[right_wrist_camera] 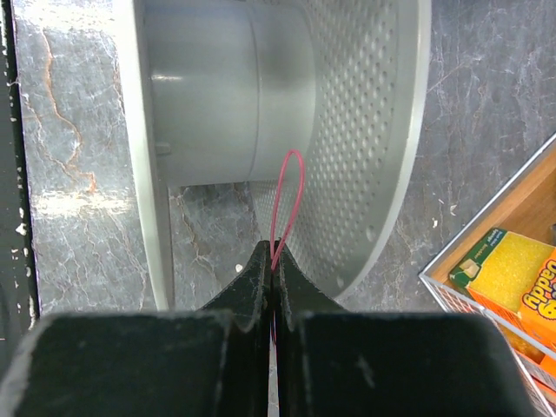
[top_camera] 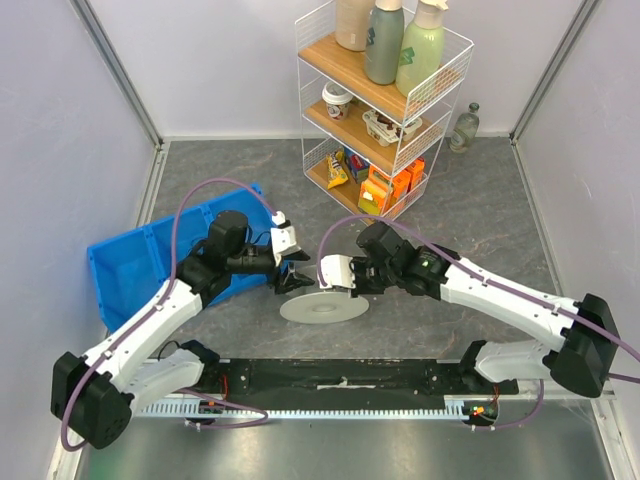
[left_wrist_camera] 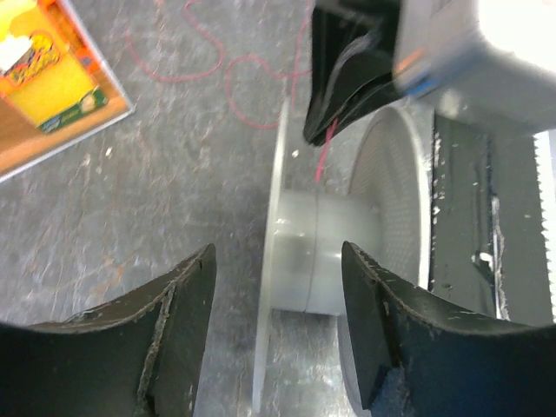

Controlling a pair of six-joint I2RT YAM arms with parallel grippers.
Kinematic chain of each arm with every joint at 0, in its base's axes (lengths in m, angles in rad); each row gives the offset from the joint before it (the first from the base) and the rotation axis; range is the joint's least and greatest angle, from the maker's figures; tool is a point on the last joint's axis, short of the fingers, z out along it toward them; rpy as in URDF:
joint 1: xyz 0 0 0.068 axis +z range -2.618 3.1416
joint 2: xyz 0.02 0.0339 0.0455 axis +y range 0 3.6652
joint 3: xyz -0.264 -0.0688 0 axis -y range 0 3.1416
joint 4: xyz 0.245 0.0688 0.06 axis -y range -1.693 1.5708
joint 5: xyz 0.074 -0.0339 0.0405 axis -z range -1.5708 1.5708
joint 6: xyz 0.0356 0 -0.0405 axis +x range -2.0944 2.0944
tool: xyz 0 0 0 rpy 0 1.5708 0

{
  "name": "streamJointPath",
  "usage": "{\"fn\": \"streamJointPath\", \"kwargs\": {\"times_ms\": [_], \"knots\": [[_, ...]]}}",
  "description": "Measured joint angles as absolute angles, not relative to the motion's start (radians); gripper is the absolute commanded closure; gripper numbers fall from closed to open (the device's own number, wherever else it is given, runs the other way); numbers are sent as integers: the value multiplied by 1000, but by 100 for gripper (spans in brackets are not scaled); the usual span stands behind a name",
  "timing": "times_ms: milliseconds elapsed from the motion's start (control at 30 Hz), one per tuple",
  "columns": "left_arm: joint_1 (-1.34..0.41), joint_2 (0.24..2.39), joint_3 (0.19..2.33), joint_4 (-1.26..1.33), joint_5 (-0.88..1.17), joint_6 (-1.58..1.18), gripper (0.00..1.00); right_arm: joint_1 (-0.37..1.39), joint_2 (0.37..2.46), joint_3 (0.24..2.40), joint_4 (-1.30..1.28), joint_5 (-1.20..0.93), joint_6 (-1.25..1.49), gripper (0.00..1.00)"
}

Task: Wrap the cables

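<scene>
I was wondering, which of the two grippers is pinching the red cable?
The right gripper, shut on a loop of the red cable beside the spool; the left gripper is open, straddling one flange.

the mottled grey table (top_camera: 480, 200) carries a grey spool (top_camera: 322, 308) near its centre, lying on its side. a thin red cable (left_wrist_camera: 234, 74) lies in loose curls beside it. a blue bin (top_camera: 125, 255) sits at 9 o'clock, a wire rack (top_camera: 432, 105) at 12, a glass bottle (top_camera: 464, 128) at 1, and a black panel (top_camera: 340, 375) at 6.
</scene>
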State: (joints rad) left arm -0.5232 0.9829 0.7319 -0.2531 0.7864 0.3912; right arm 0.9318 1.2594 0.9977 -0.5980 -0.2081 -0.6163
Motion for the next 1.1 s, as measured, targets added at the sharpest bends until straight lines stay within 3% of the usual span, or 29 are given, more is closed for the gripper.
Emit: {"fn": "streamJointPath", "kwargs": {"times_ms": [267, 467, 1100], "knots": [[-543, 987, 685, -130, 918, 382, 41, 954, 1284, 1016, -589, -204, -548, 100], [-567, 1003, 665, -86, 919, 381, 50, 965, 1303, 1051, -560, -204, -501, 100], [-579, 1036, 614, 36, 918, 345, 62, 997, 1322, 1051, -511, -189, -426, 100]]}}
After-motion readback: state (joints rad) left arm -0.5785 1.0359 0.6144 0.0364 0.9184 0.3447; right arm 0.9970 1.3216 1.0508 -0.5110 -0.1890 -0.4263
